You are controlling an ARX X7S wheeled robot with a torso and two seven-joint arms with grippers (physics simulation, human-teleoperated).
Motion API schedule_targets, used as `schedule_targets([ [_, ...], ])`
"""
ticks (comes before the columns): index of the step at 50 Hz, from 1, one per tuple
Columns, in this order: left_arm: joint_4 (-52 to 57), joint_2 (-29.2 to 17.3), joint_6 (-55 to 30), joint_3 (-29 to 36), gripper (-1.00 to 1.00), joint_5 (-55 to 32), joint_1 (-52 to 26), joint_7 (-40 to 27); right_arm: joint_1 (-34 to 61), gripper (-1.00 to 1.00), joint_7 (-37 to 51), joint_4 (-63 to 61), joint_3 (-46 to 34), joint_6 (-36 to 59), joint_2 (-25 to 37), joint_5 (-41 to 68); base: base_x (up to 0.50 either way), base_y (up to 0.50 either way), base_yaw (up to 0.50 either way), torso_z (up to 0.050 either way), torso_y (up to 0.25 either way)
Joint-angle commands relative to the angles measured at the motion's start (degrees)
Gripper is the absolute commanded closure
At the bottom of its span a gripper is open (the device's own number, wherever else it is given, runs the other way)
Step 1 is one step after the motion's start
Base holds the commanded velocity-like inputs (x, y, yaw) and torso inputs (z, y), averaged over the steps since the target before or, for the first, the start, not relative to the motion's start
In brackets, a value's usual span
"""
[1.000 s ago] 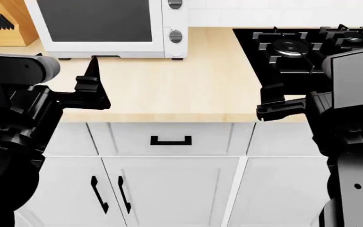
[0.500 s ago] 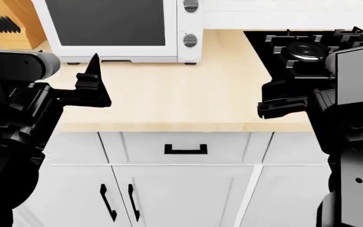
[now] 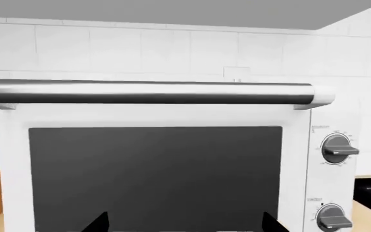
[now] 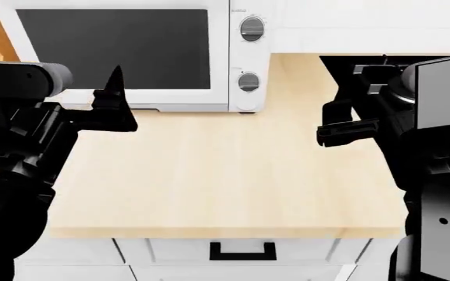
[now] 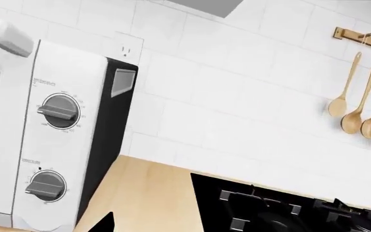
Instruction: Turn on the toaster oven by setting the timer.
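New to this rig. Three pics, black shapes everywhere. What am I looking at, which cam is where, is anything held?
It's a simulated two-armed robot at a kitchen counter. The head view looks down from its head: left gripper and right gripper hover over the bare wooden countertop, both holding nothing. The other two pictures come from cameras near each gripper. The left wrist view faces the toaster oven door and handle; the right wrist view shows its two knobs, a stove and hanging wooden spoons. Only finger tips show, so I can't tell open or shut.

Both arms (image 4: 21, 117) are matt black, built of rounded and boxy blocks, the right forearm (image 4: 444, 88) carrying a flat grey panel, each ending in thin black fingers (image 4: 115, 88).
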Motion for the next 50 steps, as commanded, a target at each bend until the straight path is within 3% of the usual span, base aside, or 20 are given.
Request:
schedule_targets([
  [1,0.1,-0.1,-0.2,-0.4,-1.00,-0.8,0.2,-0.4,0.0,-1.00,-0.7,0.1,-0.1,0.1,-0.3,-0.8,0.50,0.00,0.00,0.000,0.000],
  [13,0.3,-0.1,-0.4,-0.9,-1.00,-1.6,0.5,-0.8,0.0,-1.00,-1.0,0.0,-0.2,0.2,-0.6,-2.2,0.50,0.00,0.00,0.000,0.001],
  [28,0.0,0.3,-0.4,-1.3,-1.00,-2.4,0.0,-1.6,0.4,-1.00,-1.9,0.1,-0.4,0.2,-0.9,-3.2,0.00,0.00,0.00,0.000,0.001],
  [30,0.8,2.6,-0.8,-6.3,-1.00,-3.7,-0.4,-3.9,1.4,-1.00,-2.7,-0.2,-1.4,1.6,-0.5,-4.2,0.00,0.00,0.00,0.000,0.000],
  [36,4.9,3.6,-4.6,-13.2,-1.00,-5.5,-0.4,-8.9,2.3,-1.00,-7.6,0.7,-3.1,1.6,-1.3,-10.6,0.00,0.00,0.00,0.000,0.000],
  [50,10.0,1.1,-13.5,-16.3,-1.00,-1.3,-0.3,-21.6,3.4,-1.00,-14.8,1.6,-4.7,1.4,-2.5,-19.9,0.00,0.00,0.00,0.000,0.000],
])
